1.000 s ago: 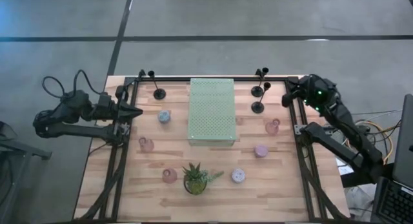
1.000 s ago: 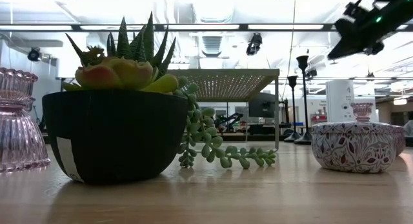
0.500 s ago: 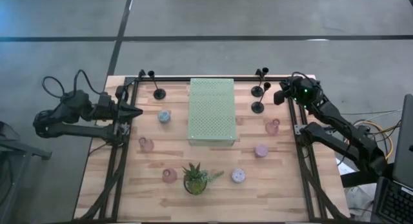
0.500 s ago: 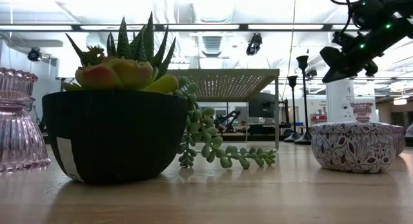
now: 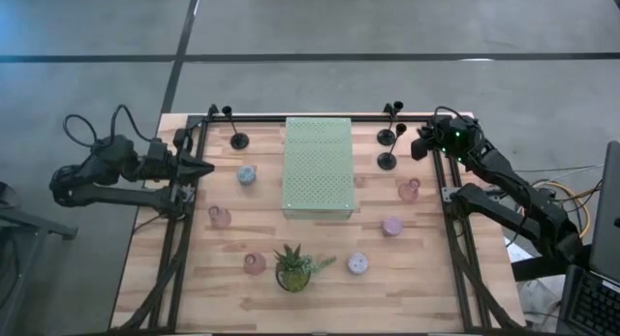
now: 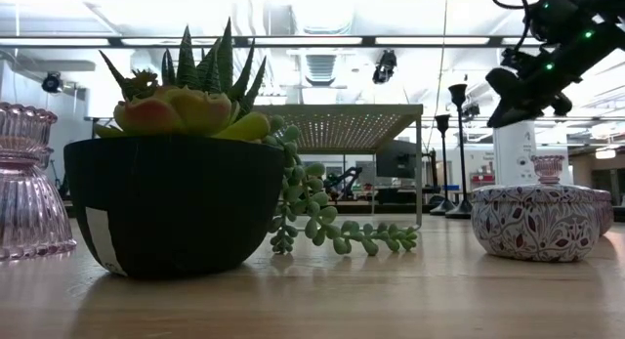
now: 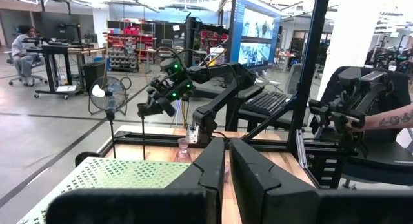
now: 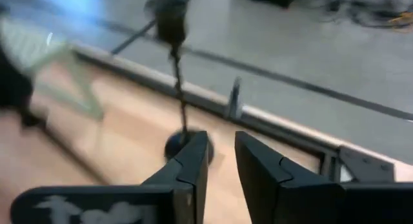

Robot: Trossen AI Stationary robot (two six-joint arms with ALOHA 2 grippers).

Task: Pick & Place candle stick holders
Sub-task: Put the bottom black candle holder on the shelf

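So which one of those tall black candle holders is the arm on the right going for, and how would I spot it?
Start at the green perforated stand in the middle of the table and look toward the far right corner, where two tall black holders stand. The right gripper hovers beside them, and its wrist view lines up on one black candle stick holder. I'd guess it is the one farthest back, nearest the table's black frame.

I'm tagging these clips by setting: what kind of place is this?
Probably a robotics lab or workshop: a wooden table on a bare concrete floor, more robot arms and a large screen behind, and a person at a workbench.
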